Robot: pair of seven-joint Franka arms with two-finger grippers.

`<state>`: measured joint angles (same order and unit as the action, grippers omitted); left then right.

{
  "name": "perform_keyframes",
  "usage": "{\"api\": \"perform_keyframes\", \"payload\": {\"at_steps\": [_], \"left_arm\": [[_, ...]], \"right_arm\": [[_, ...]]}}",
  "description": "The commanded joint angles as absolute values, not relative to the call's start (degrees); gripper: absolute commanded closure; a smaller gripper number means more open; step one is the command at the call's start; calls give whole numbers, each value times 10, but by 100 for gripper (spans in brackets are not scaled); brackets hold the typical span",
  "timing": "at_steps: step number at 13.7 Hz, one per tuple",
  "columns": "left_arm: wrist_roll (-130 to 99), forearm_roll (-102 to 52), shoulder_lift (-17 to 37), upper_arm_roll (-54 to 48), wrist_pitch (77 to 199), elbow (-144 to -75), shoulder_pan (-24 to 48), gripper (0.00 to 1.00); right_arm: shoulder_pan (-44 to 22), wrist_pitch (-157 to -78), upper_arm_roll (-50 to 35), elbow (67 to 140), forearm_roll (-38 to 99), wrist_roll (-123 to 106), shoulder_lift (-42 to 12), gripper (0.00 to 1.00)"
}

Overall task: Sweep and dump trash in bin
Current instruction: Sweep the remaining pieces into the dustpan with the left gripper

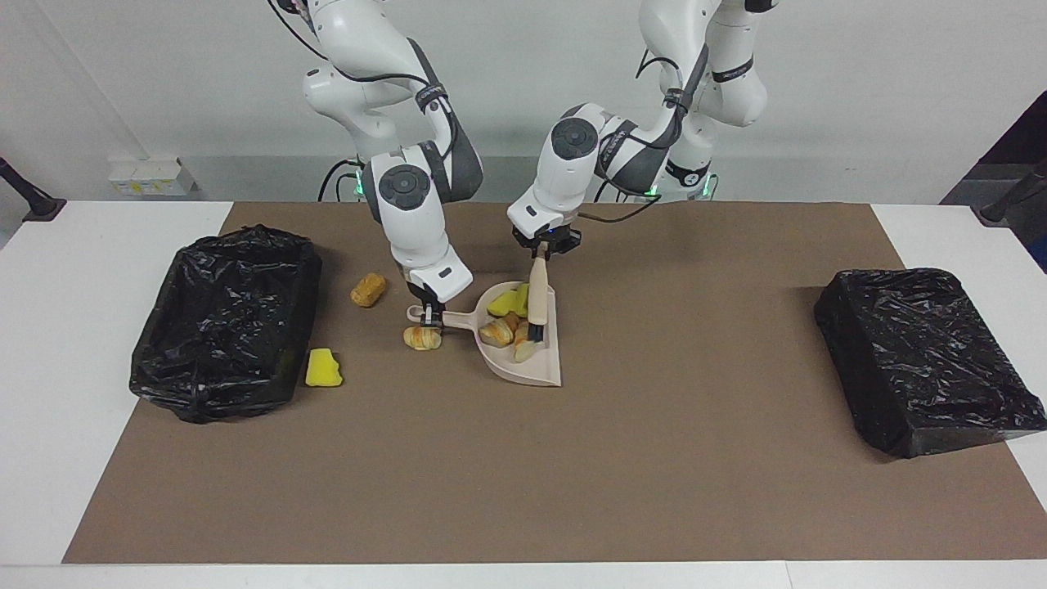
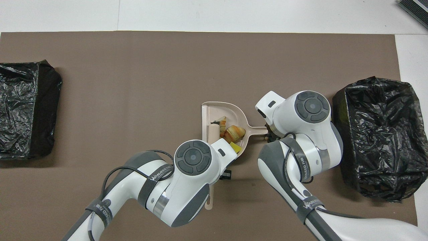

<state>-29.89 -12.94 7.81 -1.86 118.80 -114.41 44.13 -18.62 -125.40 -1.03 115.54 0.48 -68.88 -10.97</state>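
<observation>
Under the left end effector (image 1: 540, 260), the brush (image 1: 537, 306) hangs head down inside the dustpan (image 1: 536, 368), its handle clenched between the fingers; its bristles press against the trash (image 1: 505, 321), a huddle of yellow sponge chunks and golden bread pieces pushed toward the pan's closed end; in the overhead view the same brush (image 2: 213, 133) lies along the dustpan (image 2: 230, 110) beside the trash (image 2: 234, 133); the right end effector (image 1: 431, 315) is raised above the counter (image 1: 572, 474), clamped on the dustpan's handle; just beside it a croissant (image 1: 422, 337) rests on the mat, below the handle and clear of it; a bread roll (image 1: 368, 290) and a yellow sponge (image 1: 324, 368) lie between this end effector and the open bin (image 1: 225, 323); a second bin (image 1: 928, 360) sits well apart at the left arm's end.
</observation>
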Motion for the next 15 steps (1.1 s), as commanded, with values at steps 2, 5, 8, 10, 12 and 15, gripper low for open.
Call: {"api": "perform_keyframes", "payload": {"at_steps": [2, 5, 8, 10, 12, 15], "left_arm": [[-355, -132, 75, -10, 1155, -1122, 444, 100], [-369, -112, 74, -9, 1128, -1118, 441, 100], [-371, -108, 55, -6, 1121, -1105, 441, 100], [-371, -108, 26, -4, 1085, -1104, 440, 100], [-372, -108, -9, -3, 1038, -1111, 441, 100], [-393, -108, -48, -3, 960, -1153, 442, 100]], "right_arm": [[-163, -1265, -16, 1174, 19, -725, -94, 100], [-163, -1267, -16, 1174, 21, -725, -94, 100], [-163, -1267, -16, 1175, 21, -724, -94, 100], [-162, -1268, -16, 1175, 21, -726, -95, 100], [-156, -1269, -16, 1175, 45, -741, -96, 100], [-133, -1269, -16, 1172, 109, -830, -94, 100]]}}
